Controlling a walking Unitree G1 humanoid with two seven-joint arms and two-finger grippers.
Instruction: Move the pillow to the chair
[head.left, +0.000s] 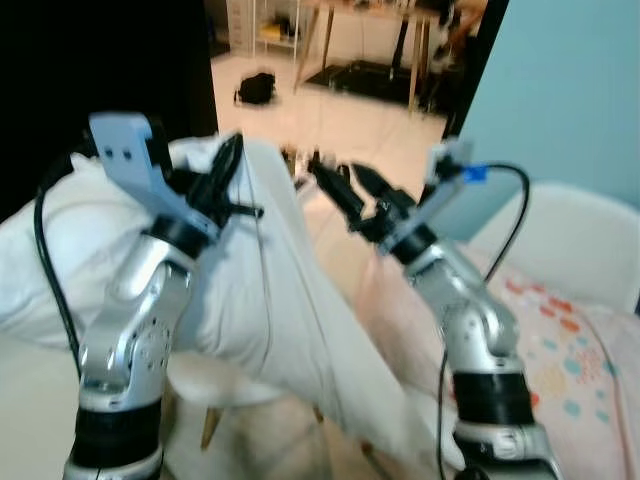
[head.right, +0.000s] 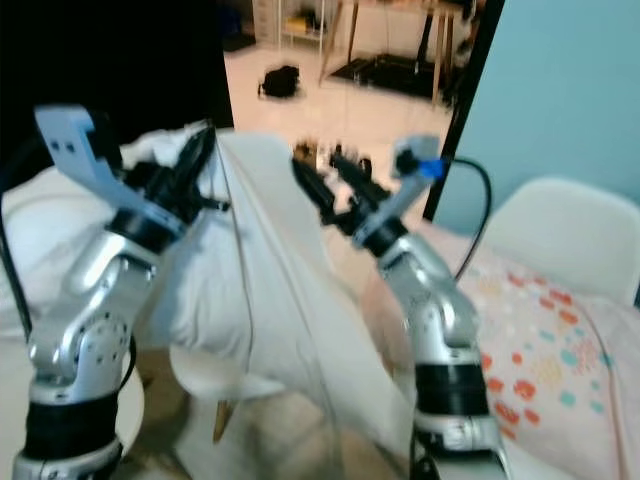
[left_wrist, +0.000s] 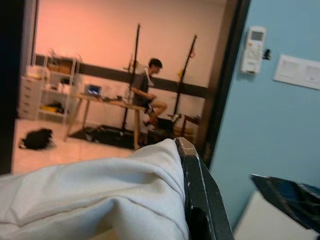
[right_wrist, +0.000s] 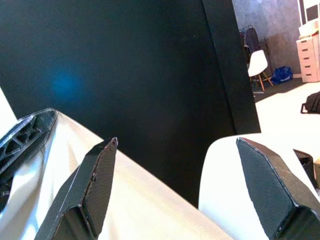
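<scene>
A big white pillow (head.left: 270, 300) hangs in front of me, draped from upper left down toward the lower middle. My left gripper (head.left: 228, 175) is shut on its top edge. In the left wrist view the white cloth (left_wrist: 100, 195) bunches against one black finger (left_wrist: 200, 200). My right gripper (head.left: 338, 182) stands open just right of the pillow's upper edge, with nothing between its fingers (right_wrist: 90, 190). Under the pillow sits a white chair (head.left: 215, 385) with wooden legs, its seat partly covered by the cloth.
A second white chair (head.left: 580, 240) stands at the right by the blue wall (head.left: 560, 90). A spotted bedspread (head.left: 560, 350) lies at lower right. Through the doorway are a black bag (head.left: 257, 88) on the floor and a person (left_wrist: 147, 92) seated at a desk.
</scene>
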